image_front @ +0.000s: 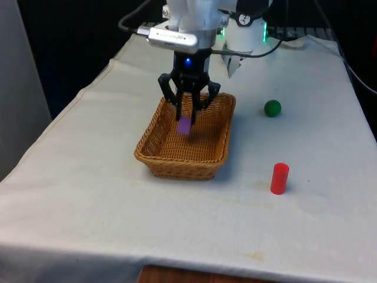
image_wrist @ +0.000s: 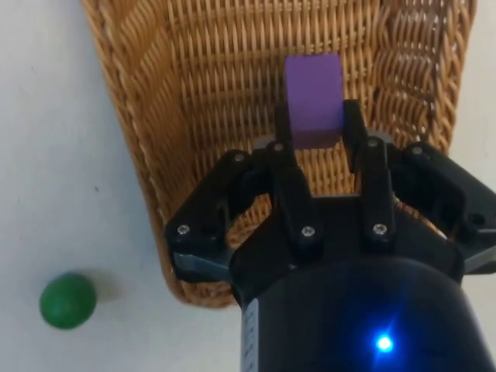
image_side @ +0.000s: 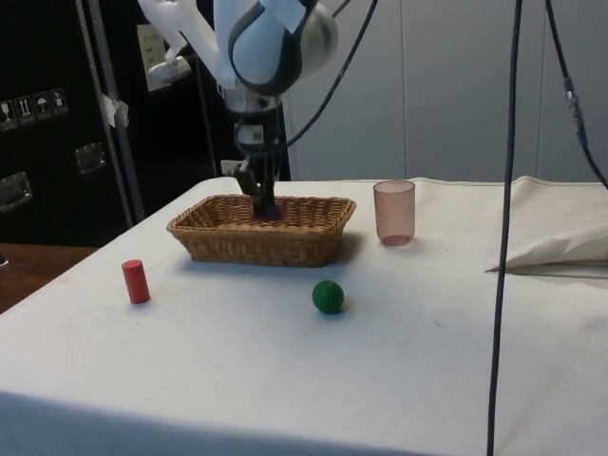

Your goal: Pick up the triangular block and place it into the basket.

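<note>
Overhead, the gripper (image_front: 187,115) hangs above the far half of the wicker basket (image_front: 154,160), its fingers clamped on a purple block (image_front: 184,125) that sticks out below the tips. In the wrist view the block (image_wrist: 314,99) sits between the two fingers (image_wrist: 287,167) with the basket's woven floor (image_wrist: 217,70) beneath it; its triangular shape cannot be made out from here. From the side, the fingertips (image_side: 263,201) sit level with the basket rim (image_side: 313,201), inside the walls and apart from them. A green ball (image_front: 272,108) lies on the white cloth (image_front: 88,194) at the front view's right of the basket, well apart from it, and a red cylinder (image_front: 279,178) stands upright nearer the front edge. The side view adds a translucent pink cup (image_side: 394,212) standing just beyond the basket's corner. Open cloth surrounds the basket on all sides.
</note>
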Controlling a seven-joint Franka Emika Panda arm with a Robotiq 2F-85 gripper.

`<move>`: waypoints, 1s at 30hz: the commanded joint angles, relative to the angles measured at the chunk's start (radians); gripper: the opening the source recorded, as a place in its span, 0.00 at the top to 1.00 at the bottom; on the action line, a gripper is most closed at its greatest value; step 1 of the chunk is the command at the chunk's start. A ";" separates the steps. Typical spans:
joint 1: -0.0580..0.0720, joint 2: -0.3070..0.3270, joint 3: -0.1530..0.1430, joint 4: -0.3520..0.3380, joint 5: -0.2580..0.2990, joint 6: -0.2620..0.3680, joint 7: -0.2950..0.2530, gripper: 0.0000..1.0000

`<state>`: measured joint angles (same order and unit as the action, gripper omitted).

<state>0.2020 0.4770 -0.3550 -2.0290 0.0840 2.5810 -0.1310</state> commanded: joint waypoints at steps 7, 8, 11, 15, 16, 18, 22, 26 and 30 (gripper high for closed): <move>-0.011 0.041 0.014 0.008 0.042 0.039 -0.024 0.67; -0.010 0.042 0.013 0.009 0.045 0.041 -0.025 0.67; -0.007 0.041 0.010 0.008 0.044 0.041 -0.022 0.67; -0.001 0.046 0.001 0.011 0.034 0.036 -0.013 0.67; -0.003 0.045 0.004 0.010 0.038 0.039 -0.016 0.66; -0.002 0.045 0.003 0.010 0.036 0.038 -0.015 0.60; -0.001 0.047 0.001 0.011 0.034 0.037 -0.013 0.40; 0.000 0.047 0.000 0.011 0.034 0.037 -0.012 0.21; 0.000 0.048 0.000 0.011 0.033 0.036 -0.012 0.03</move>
<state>0.2010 0.5240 -0.3540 -2.0180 0.1180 2.6160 -0.1440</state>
